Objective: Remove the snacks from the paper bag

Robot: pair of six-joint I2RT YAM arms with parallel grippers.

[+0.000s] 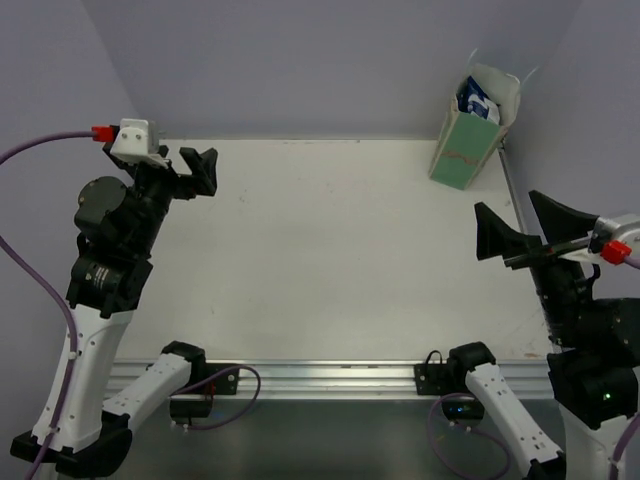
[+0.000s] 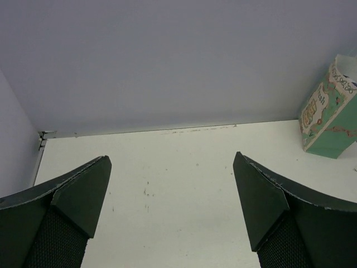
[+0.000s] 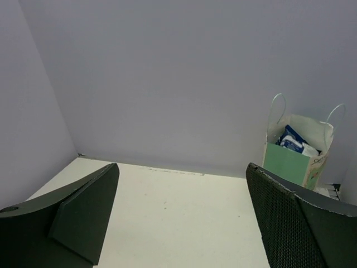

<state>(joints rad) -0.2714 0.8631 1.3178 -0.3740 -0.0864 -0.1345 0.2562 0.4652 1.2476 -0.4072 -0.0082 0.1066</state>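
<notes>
The mint-green paper bag [image 1: 466, 148] stands upright in the table's far right corner, with thin white string handles. Blue-and-white snack packets [image 1: 476, 101] show in its open top; the other packets are hidden inside. The bag also shows in the right wrist view [image 3: 290, 162] with the packets [image 3: 293, 140] at its mouth, and at the right edge of the left wrist view [image 2: 329, 114]. My left gripper [image 1: 188, 168] is open and empty at the far left of the table. My right gripper [image 1: 521, 224] is open and empty at the right edge, nearer than the bag.
The white table [image 1: 320, 250] is walled by pale lilac panels at the back and both sides. A metal rail [image 1: 320, 378] runs along the near edge, with the arm bases and cables on it.
</notes>
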